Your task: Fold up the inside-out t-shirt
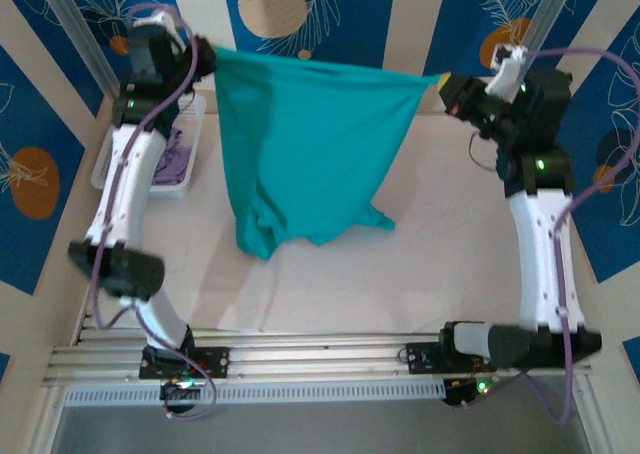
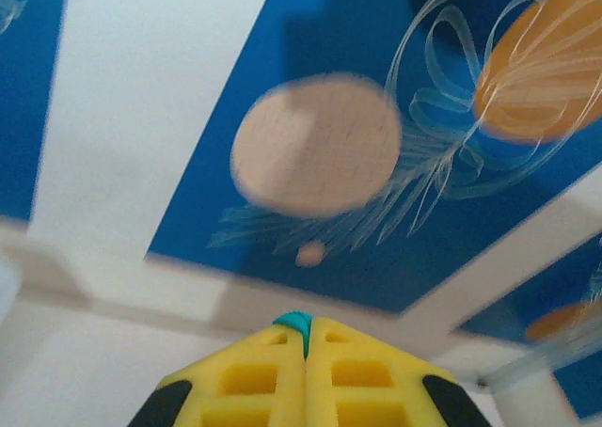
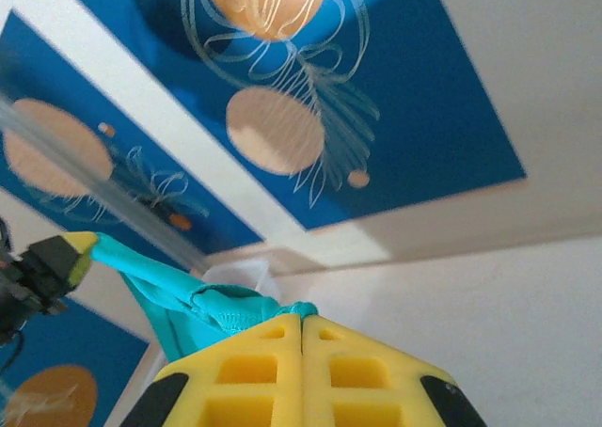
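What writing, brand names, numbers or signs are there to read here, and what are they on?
None: no text can be read in these pictures.
Plain teal-green fabric t-shirt: no print or lettering.
Blue wall panels: only orange circles and white leaf drawings.
White and black robot arms: small green lights, no legible label.
Yellow foam fingers: blank.

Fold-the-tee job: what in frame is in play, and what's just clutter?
In play:
- teal-green soft fabric t-shirt
- left gripper and right gripper, each shut on one end of its raised edge

Lying about:
- pale lavender garment
- white plastic bin holding it
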Tool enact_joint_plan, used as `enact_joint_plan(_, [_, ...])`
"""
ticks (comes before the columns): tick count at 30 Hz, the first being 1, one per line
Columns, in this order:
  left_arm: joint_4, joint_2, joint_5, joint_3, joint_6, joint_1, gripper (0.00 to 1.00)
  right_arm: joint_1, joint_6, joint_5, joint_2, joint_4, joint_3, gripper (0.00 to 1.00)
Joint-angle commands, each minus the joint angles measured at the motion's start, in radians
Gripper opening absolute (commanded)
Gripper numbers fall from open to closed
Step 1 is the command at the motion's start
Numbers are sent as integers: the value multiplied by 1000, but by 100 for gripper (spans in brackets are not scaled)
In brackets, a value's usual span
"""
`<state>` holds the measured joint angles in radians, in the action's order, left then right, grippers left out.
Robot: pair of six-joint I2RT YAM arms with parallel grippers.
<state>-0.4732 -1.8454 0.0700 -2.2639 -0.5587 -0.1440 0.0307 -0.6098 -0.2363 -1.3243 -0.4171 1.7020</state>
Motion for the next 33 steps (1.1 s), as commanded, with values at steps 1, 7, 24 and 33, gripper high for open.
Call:
enact_joint_plan(1, [-136,-135,47,-453,35,17,0,5,14,48,-25,97,168,0])
enact_joint_plan(7, [6,53,99,-283,24,14,0,-23,41,51,5,54,247,0])
enact_joint_plan(24, [313,798,86,1568,1,-329,0,-23,-47,124,557,-107,-967,0])
enact_joint_plan(33, [421,644,135,1697,59,-419,33,-5,-21,80,524,-54,-1114,0])
